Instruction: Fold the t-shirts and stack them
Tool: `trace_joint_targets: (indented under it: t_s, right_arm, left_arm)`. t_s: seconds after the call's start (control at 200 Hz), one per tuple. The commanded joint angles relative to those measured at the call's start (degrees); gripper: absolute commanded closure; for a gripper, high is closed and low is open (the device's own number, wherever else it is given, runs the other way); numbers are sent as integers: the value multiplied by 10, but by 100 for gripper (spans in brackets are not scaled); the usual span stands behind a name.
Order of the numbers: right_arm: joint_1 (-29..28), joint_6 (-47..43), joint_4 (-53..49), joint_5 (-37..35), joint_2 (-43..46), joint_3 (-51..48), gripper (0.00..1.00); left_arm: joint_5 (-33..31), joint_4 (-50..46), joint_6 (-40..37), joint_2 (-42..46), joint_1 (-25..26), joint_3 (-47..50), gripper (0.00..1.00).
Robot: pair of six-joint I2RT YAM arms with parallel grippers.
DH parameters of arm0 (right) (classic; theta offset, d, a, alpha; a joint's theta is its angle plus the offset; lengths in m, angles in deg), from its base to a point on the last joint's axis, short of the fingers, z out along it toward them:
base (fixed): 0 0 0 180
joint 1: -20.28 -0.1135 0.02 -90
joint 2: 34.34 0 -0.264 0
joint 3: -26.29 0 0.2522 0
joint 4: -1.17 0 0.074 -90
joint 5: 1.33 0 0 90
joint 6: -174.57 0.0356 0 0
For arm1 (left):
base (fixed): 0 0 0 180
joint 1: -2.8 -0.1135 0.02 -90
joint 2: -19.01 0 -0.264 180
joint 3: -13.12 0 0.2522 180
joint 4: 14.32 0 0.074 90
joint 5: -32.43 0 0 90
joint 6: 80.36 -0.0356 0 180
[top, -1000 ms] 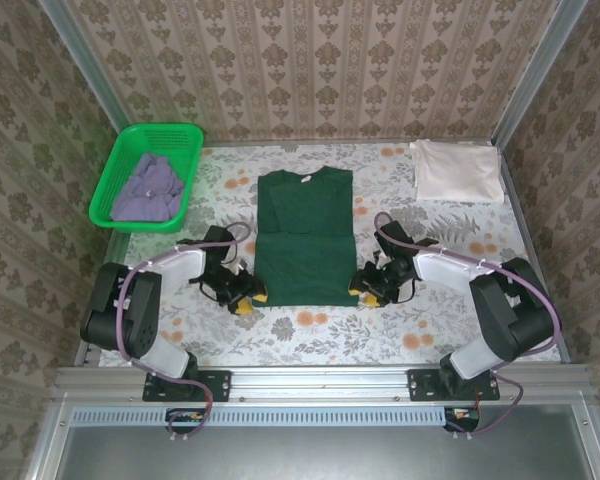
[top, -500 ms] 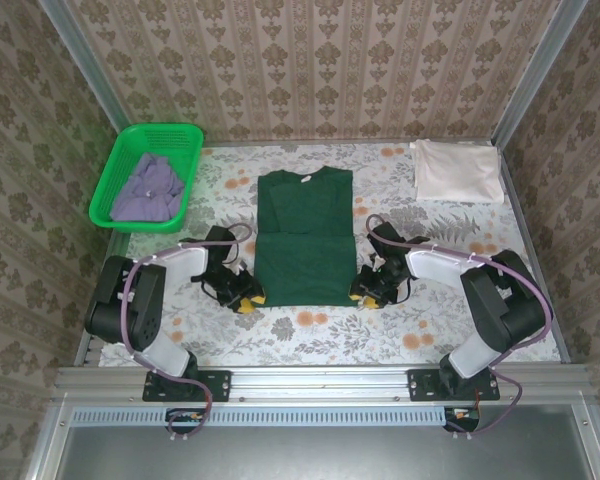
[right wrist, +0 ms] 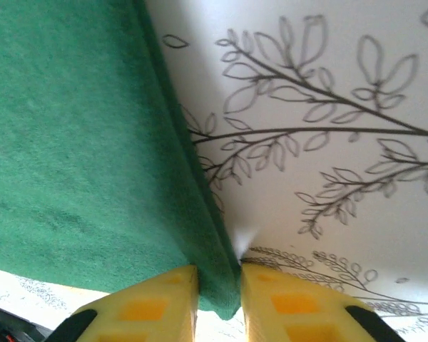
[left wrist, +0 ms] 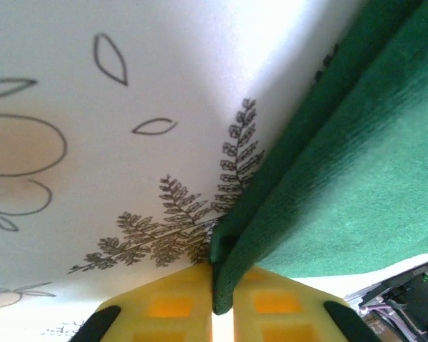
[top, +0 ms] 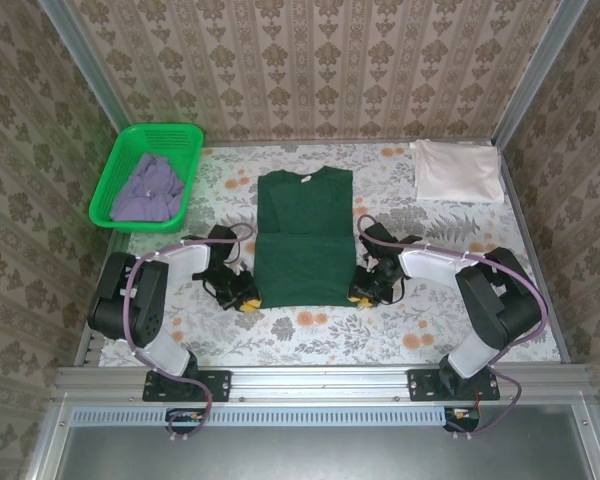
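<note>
Top: dark green t-shirt (top: 303,240) flat on table (top: 310,335), sides folded in. Left gripper (top: 247,302) and right gripper (top: 363,296) sit at its near corners, likely for the bottom-up fold. Cream-white t-shirt (top: 457,170) folded far right, greyish-lavender t-shirt (top: 148,188) in green basket (top: 160,130); fold path looks unobstructed.
Left wrist: yellow pads (left wrist: 171,306) clamped on the shirt's edge.
Right wrist: yellow pads (right wrist: 285,303) pinching the opposite edge.

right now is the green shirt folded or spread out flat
Partly folded: green shirt lies as a rectangle, sleeves tucked in, edges doubled.
</note>
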Motion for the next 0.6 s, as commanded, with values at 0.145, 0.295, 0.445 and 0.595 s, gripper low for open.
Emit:
trace_joint_targets:
  t_s: [0.145, 0.295, 0.445, 0.595]
  right_arm:
    - [-6, -16, -16, -35, -14, 34, 97]
    - [-5, -30, -46, -45, -2, 30, 100]
    - [-7, -46, -69, -34, 42, -1, 100]
    - [-16, -42, -82, -17, 119, -57, 100]
  left_arm:
    - [-60, 13, -32, -25, 6, -20, 100]
    - [-91, -18, -59, -12, 7, -27, 100]
    - [-98, -66, -81, 30, 18, -12, 100]
    - [-67, -95, -74, 101, 50, 17, 100]
